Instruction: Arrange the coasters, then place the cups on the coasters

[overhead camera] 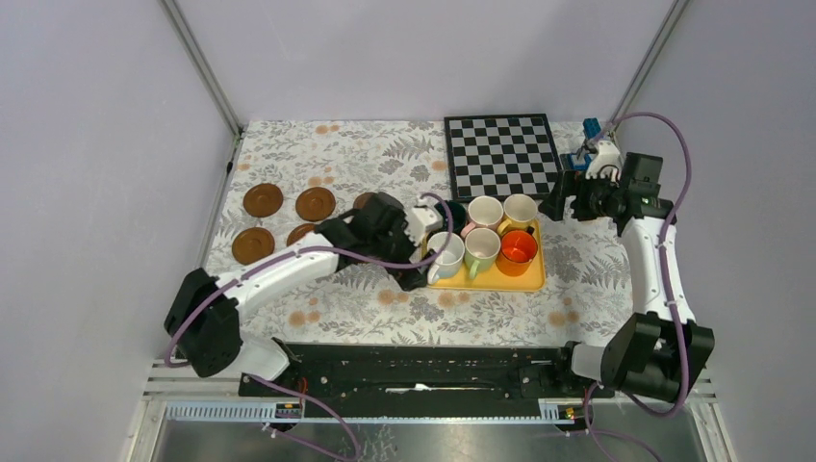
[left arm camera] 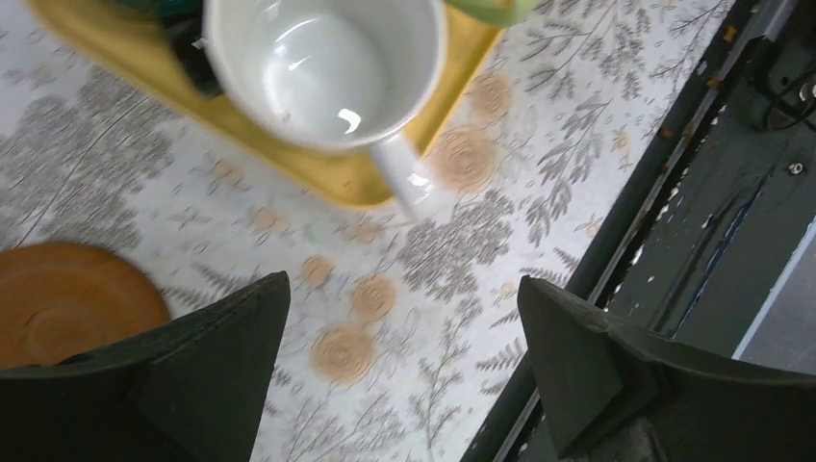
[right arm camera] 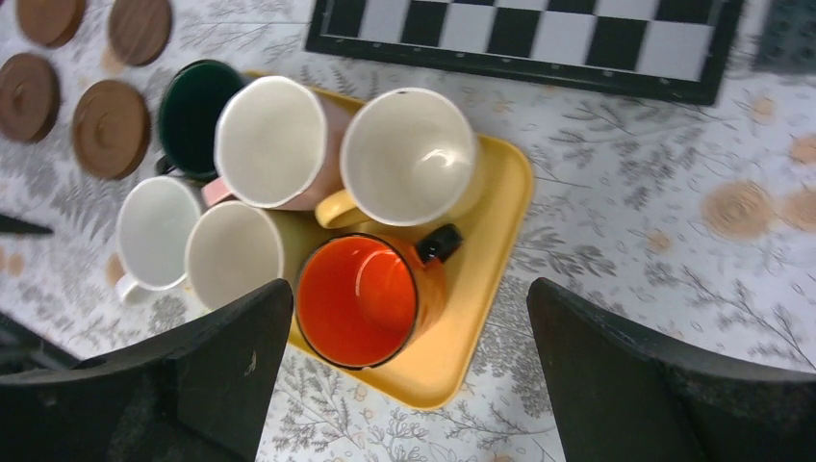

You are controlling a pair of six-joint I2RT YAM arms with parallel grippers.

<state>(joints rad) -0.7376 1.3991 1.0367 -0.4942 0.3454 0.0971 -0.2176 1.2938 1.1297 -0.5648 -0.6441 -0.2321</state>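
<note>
- A bench (overhead camera: pixel 385 308) covered with a grey leaf-patterned cloth carries everything, with one robot arm at each near corner.
- The coasters (overhead camera: pixel 263 200), round dark-brown discs, lie flat on the left side of the bench in two loose rows. Five can be made out from above, two of them partly hidden behind the left arm.
- A yellow tray (right arm camera: pixel 481 318) sits right of centre, well apart from the outer coasters, and holds the cups packed close together.
- In the far row stand the dark green cup (right arm camera: pixel 197 115), the pink cup (right arm camera: pixel 271 140) and the cream-yellow cup (right arm camera: pixel 409 159).
- In the near row stand the white cup (right arm camera: pixel 157 231), the light green cup (right arm camera: pixel 236 252) and the orange cup (right arm camera: pixel 358 298).
- The left fingers (left arm camera: pixel 212 385) are spread wide and hold nothing. They hover low over the bench just beside the tray's left edge, pointing at the white cup, whose handle sticks out over the tray's rim.
- The right fingers (right arm camera: pixel 192 385) are also spread wide and empty, raised above the bench to the right of the tray and looking down on the cups.
- A black-and-white chessboard (overhead camera: pixel 501 154) lies flat at the far edge, just behind the tray.
</note>
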